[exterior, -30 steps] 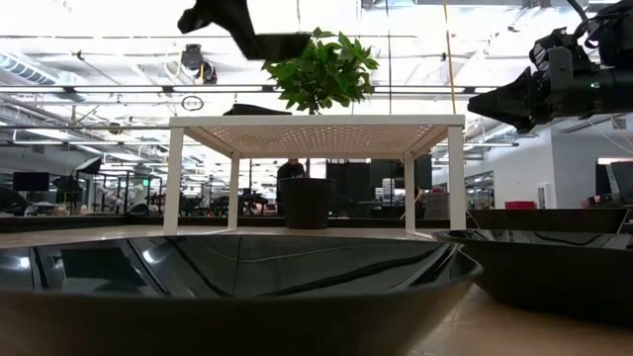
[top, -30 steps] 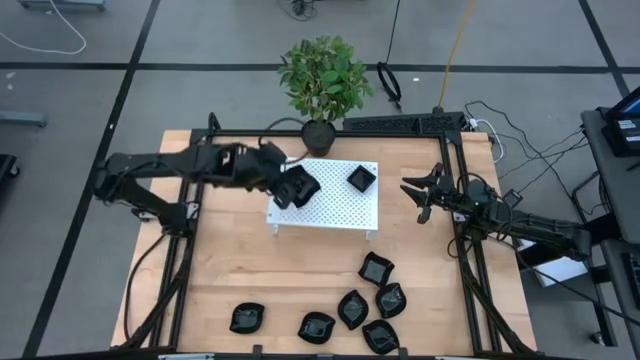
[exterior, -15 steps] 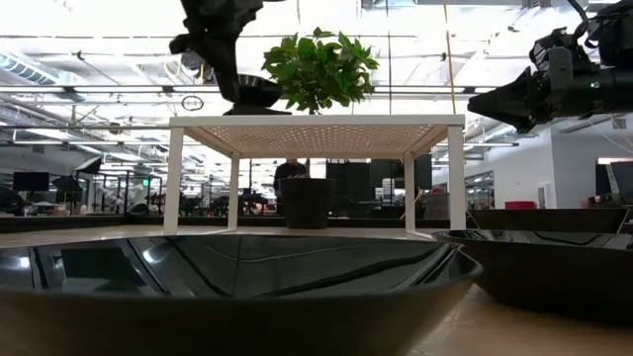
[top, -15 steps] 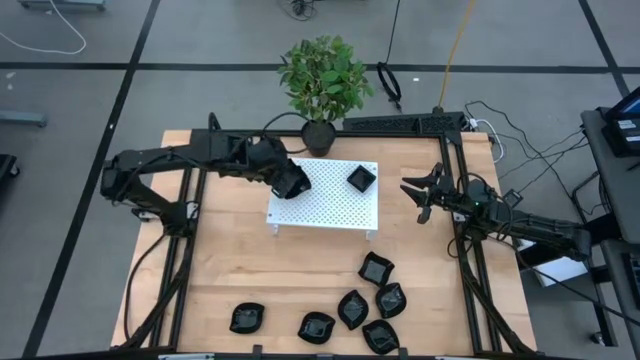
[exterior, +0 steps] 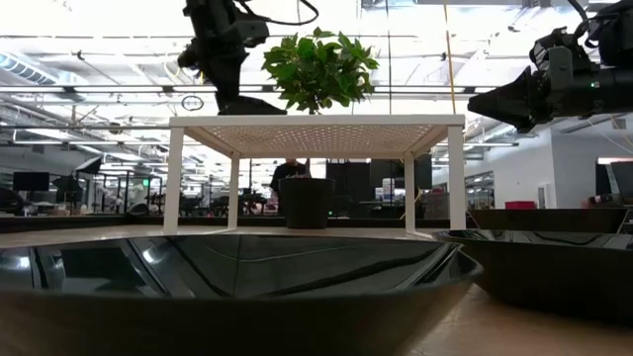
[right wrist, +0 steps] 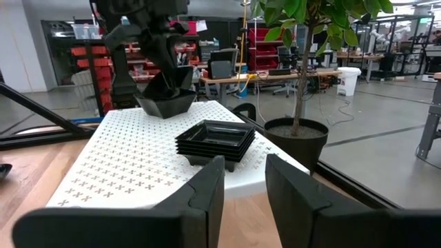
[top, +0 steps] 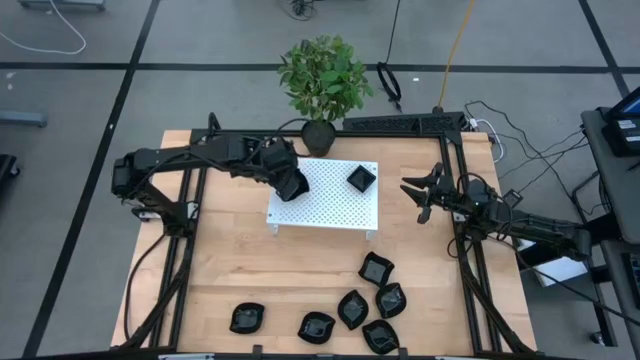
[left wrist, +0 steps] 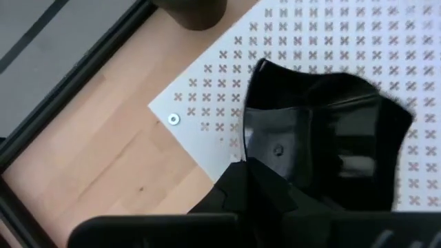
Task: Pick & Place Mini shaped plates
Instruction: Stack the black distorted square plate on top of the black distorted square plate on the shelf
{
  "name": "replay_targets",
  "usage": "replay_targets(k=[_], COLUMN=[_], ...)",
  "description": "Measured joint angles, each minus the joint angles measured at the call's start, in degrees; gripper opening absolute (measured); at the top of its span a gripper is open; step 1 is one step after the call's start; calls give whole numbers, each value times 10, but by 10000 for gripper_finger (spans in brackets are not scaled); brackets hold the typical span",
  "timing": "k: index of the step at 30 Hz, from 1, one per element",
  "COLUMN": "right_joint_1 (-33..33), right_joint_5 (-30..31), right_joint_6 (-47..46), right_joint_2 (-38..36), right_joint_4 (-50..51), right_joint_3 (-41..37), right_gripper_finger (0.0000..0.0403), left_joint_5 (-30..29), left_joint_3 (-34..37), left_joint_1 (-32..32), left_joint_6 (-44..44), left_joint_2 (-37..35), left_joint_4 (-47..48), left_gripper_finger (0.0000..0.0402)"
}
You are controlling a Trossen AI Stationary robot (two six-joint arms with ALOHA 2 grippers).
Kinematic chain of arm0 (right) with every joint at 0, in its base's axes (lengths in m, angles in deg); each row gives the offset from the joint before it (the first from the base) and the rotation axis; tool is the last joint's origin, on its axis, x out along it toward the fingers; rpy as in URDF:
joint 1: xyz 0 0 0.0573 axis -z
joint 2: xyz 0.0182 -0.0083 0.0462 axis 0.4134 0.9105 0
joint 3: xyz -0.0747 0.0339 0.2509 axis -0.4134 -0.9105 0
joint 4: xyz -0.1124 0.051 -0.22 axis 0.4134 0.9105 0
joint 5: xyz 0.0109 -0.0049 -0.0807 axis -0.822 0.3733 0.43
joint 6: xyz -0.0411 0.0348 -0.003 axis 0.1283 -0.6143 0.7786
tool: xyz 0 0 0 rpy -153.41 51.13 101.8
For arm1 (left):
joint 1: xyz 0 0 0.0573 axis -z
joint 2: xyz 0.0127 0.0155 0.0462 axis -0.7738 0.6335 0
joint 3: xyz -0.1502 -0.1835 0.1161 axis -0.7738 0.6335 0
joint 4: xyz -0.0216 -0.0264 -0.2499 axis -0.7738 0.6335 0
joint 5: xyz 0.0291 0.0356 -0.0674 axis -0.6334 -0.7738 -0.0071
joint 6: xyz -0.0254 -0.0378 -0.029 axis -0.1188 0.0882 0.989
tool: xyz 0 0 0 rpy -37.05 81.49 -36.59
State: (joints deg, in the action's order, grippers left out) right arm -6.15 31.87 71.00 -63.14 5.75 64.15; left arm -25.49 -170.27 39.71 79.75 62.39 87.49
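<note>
High view: the left gripper (top: 291, 183) is over the rear left corner of the white perforated platform (top: 335, 205), closed on a glossy black dish (top: 295, 186). A stack of black square dishes (top: 361, 179) sits on the platform's rear right area. Six more mini plates (top: 376, 268) lie on the wooden table (top: 250, 260) toward its front edge: five clustered at front right, one alone (top: 246, 318) at front left. The right gripper (top: 420, 195) hangs off the platform's right side, holding nothing, fingers spread. A potted plant (top: 324, 80) stands behind the platform.

Low view: the left gripper (exterior: 220, 59) stands above the platform's (exterior: 316, 123) left end, with the dark dish (exterior: 247, 105) at or just over the surface; contact cannot be confirmed. A large black dish rim (exterior: 237, 272) fills the foreground. The right gripper (exterior: 499, 101) shows at the upper right.

Left wrist view: the held dish (left wrist: 324, 138) is shiny, angular, with raised walls and a small centre mark, clamped at its near edge by the dark fingers (left wrist: 248, 193), over the platform's corner (left wrist: 207, 103).

Right wrist view: the parted fingers (right wrist: 207, 189) frame the stack of square dishes (right wrist: 215, 141), which has layered rims and rests flat on the platform (right wrist: 117, 165). Beyond it the left gripper (right wrist: 162, 58) holds its dish (right wrist: 165, 100) tilted at the far end.
</note>
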Motion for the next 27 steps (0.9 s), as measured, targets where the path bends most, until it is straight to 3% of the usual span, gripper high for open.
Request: replay_targets(k=[4,13,18,27], right_joint_1=[0,0,0,0], right_joint_5=[0,0,0,0], right_joint_6=[0,0,0,0], right_joint_2=[0,0,0,0], right_joint_4=[0,1,1,1], right_joint_3=[0,0,0,0], right_gripper_finger=[94,94,95,95], left_joint_5=[0,2,33,76], left_joint_3=[0,0,0,0], left_joint_1=[0,8,14,90], left_joint_6=[6,1,-26,-20], left_joint_2=[6,6,-1,-13], left_joint_4=[2,6,8,11], left_gripper_finger=[16,118,162,168])
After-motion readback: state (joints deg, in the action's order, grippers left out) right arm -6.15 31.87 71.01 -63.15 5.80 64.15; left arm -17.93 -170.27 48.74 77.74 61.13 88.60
